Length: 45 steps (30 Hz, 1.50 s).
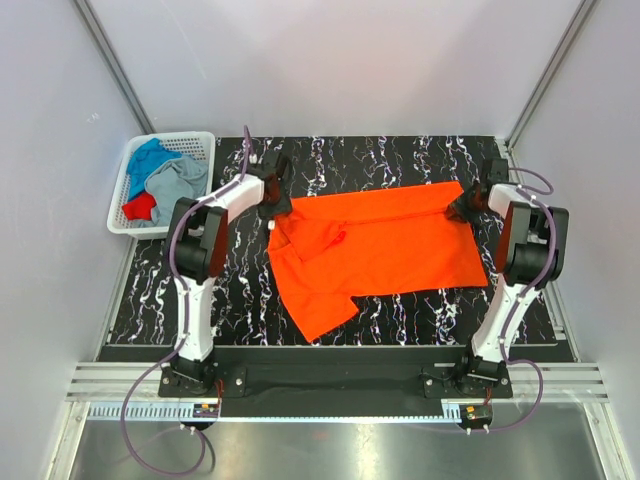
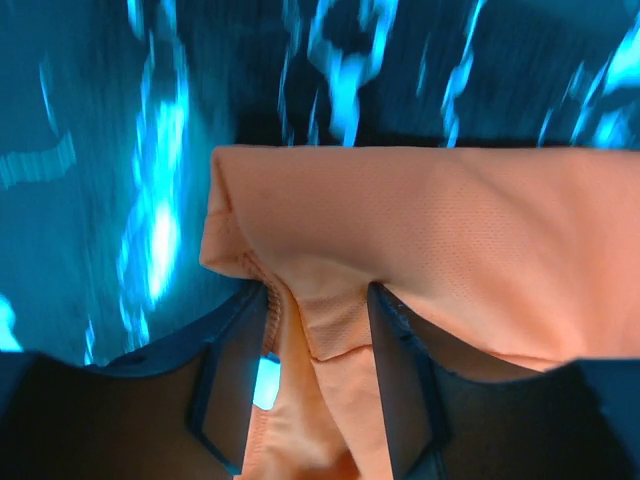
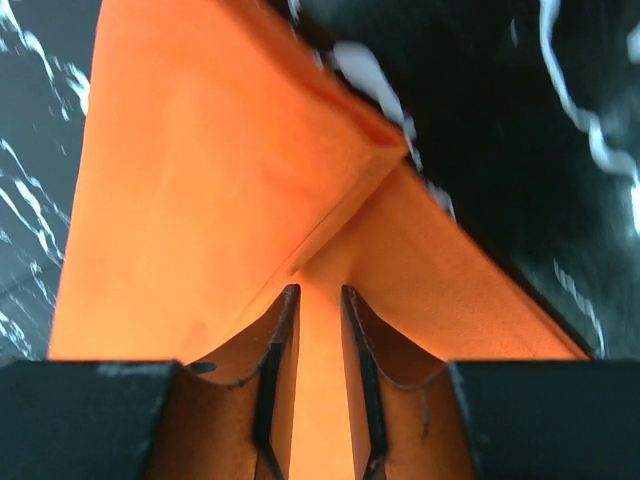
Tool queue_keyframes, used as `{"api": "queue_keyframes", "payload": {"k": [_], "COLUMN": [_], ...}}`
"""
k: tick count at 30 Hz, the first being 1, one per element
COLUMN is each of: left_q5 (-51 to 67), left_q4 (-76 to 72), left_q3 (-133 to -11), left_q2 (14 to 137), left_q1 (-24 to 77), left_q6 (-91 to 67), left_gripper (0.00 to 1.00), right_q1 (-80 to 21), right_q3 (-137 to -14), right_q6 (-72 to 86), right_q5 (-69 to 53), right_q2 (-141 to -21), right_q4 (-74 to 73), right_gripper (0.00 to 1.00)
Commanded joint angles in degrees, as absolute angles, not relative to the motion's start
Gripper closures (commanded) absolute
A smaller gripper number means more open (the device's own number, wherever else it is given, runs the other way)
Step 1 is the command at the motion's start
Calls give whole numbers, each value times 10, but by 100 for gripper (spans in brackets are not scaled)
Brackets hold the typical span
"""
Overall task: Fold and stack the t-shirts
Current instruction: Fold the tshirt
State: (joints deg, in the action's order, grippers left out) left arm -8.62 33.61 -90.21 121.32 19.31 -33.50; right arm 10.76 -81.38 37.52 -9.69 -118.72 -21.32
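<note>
Lying crosswise, orange t-shirt (image 1: 380,250) points neck leftward.

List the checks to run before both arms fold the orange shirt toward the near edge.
1. Left gripper shut on the orange t-shirt: not ok, it is part open, cloth sits between its fingers.
2. Right gripper shut on the same shirt: not ok, it is opening.
3. Both grippers near the shirt's far edge, one at each corner: ok.
4. Cloth lying flat: not ok, rumpled near the collar.
5. One layer pinched or several: cannot tell.
6. White basket apart from the shirt, at the far left: ok.
</note>
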Motion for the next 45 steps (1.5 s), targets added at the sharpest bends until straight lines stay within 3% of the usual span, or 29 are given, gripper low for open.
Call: {"api": "queue_keyframes", "payload": {"k": [1, 5, 10, 17, 22, 28, 37, 45], "left_q5": [-92, -30, 57, 117, 171, 182, 171, 129], "left_q4": [340, 355, 253, 236, 192, 178, 185, 190], "left_q3": [-996, -1042, -925, -868, -818, -812, -832, -822], "left_q2": [1263, 1240, 1111, 1108, 1114, 1130, 1176, 1166], "left_q1": [172, 162, 162, 146, 136, 136, 136, 138], "left_q6": [-293, -260, -258, -278, -312, -317, -325, -324], "left_gripper": [51, 44, 33, 43, 45, 45, 49, 45], "right_q1": [96, 73, -21, -123, -176, -207, -232, -233], "right_q3": [-781, -766, -788, -850, -904, -961, -948, -937], "right_q6": [399, 373, 322, 295, 257, 242, 259, 275], "right_q5": [-94, -128, -195, -257, -265, -274, -263, -255], "right_q2": [-1117, -1077, -1070, -1128, -1197, -1256, -1258, -1249], "right_q4": [-194, -199, -205, -193, -220, -250, -243, -235], "right_gripper": [70, 66, 57, 41, 38, 40, 46, 68]}}
